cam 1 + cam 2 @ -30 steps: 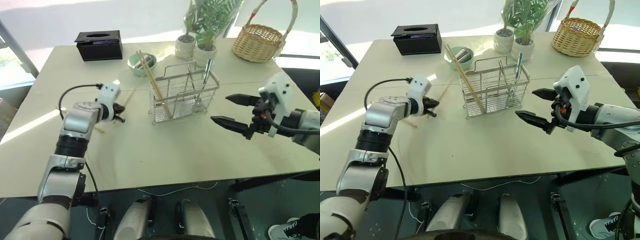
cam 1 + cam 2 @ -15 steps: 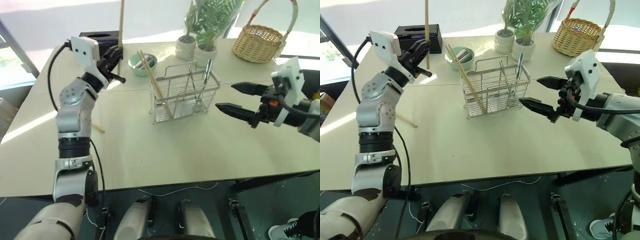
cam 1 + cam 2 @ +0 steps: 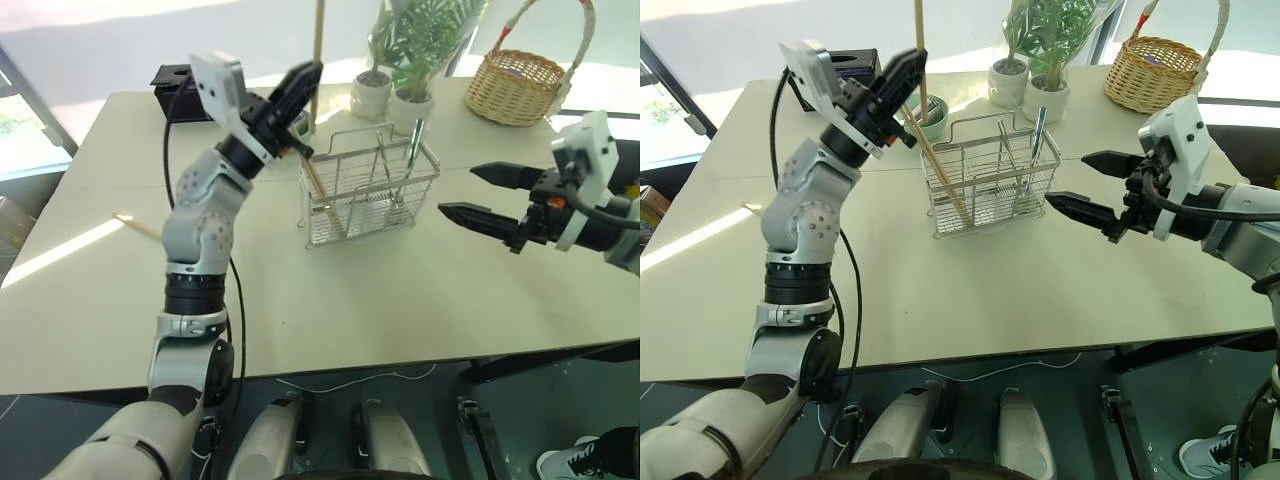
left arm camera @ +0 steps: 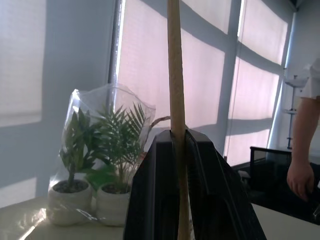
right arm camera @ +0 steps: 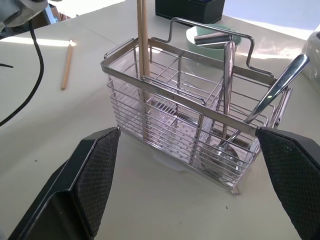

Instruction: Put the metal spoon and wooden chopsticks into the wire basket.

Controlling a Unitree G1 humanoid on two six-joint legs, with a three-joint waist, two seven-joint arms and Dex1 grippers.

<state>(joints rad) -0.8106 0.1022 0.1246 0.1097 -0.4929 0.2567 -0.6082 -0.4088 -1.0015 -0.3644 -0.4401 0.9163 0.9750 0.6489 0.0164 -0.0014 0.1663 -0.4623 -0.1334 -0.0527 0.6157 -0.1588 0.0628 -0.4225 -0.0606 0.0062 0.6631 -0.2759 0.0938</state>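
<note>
Above the wire basket's (image 3: 367,186) far-left corner, left gripper (image 3: 297,85) clenched on one pale tan chopstick (image 3: 318,35), held upright. Basket: silver grid rack, mid-table, already holding chopsticks (image 5: 143,55) in its left compartment and a shiny metal spoon (image 5: 276,87) at right. Another chopstick (image 3: 138,226) lies on table far left. Right gripper (image 3: 487,196) spread wide, empty, just right of basket.
</note>
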